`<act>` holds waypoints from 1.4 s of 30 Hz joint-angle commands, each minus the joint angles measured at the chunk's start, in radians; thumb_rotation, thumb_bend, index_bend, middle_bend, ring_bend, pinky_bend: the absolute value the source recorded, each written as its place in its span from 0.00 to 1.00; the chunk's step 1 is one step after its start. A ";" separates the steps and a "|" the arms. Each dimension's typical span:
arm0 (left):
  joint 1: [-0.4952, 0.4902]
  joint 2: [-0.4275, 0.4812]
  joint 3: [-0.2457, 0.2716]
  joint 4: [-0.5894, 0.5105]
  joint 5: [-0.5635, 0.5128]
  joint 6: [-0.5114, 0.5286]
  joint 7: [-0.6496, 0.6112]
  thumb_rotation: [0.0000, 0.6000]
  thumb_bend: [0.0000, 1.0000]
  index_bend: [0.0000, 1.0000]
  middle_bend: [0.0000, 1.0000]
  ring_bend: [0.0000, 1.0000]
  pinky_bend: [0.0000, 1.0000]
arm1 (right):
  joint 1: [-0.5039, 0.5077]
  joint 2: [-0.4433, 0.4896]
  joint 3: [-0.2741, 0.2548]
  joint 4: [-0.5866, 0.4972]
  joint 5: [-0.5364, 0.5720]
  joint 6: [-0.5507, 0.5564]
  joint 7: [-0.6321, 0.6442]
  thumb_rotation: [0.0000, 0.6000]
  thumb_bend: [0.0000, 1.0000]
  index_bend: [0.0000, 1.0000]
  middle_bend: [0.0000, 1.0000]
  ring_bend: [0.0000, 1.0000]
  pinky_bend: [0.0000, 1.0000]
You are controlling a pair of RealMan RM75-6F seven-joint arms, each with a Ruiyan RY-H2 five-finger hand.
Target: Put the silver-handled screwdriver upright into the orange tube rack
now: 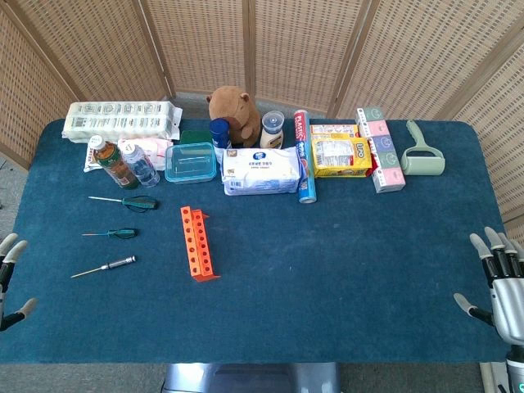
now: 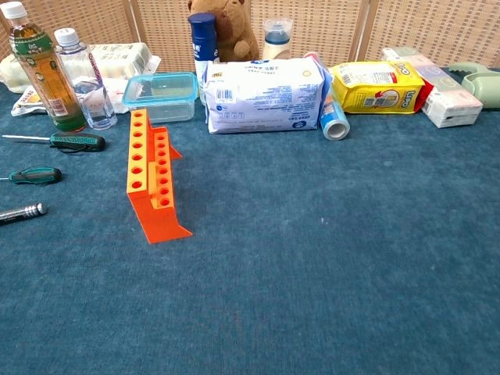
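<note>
- The left hand (image 1: 10,274) showed only at the lower left edge of the head view, fingers spread and holding nothing; the right hand (image 1: 499,282) sat at the lower right edge, fingers fanned apart, also empty.
- The silver-handled screwdriver (image 1: 105,266) lay flat on the napped blue surface (image 1: 344,270) at lower left, its thin shaft pointing left and its knurled metal handle toward the rack.
- The orange tube rack (image 1: 196,243), a stepped plastic block with two rows of round holes, stood just right of it, not touching, with no tool in any hole.
- Two green-handled screwdrivers (image 1: 115,233) lay above the silver one, well apart from each other.
- Farther back stood a tea bottle (image 1: 113,162), a clear water bottle (image 1: 141,164), a lidded blue container (image 1: 191,162), a soft wipes pack (image 1: 262,170) and a plush capybara (image 1: 235,115).
</note>
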 commanded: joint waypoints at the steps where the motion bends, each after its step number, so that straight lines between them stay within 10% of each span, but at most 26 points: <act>1: -0.001 0.003 0.002 0.005 0.005 -0.004 0.005 1.00 0.00 0.00 0.00 0.00 0.05 | -0.003 -0.001 0.001 -0.009 0.010 -0.006 0.001 1.00 0.00 0.04 0.00 0.00 0.00; 8: -0.005 0.000 0.001 0.005 -0.009 -0.025 0.010 1.00 0.00 0.00 0.01 0.01 0.05 | -0.003 -0.001 0.006 -0.011 0.020 -0.008 0.000 1.00 0.00 0.04 0.00 0.00 0.00; 10: -0.011 0.005 -0.002 0.001 -0.017 -0.038 0.000 1.00 0.00 0.00 0.19 0.17 0.09 | -0.002 0.000 0.008 -0.014 0.021 -0.010 0.005 1.00 0.00 0.04 0.00 0.00 0.00; 14: -0.031 -0.005 -0.026 0.013 -0.037 -0.057 -0.051 1.00 0.01 0.21 0.82 0.78 0.74 | 0.002 0.003 0.009 -0.016 0.034 -0.026 0.011 1.00 0.00 0.04 0.00 0.00 0.00; 17: -0.055 -0.050 -0.064 0.062 -0.070 -0.071 -0.123 1.00 0.03 0.37 0.99 0.97 0.99 | 0.004 0.007 0.007 -0.017 0.040 -0.038 0.018 1.00 0.00 0.04 0.00 0.00 0.00; 42: -0.260 -0.443 -0.230 0.155 -0.543 -0.347 0.243 1.00 0.29 0.48 1.00 1.00 1.00 | 0.013 0.078 -0.005 -0.023 0.036 -0.080 0.197 1.00 0.00 0.04 0.00 0.00 0.00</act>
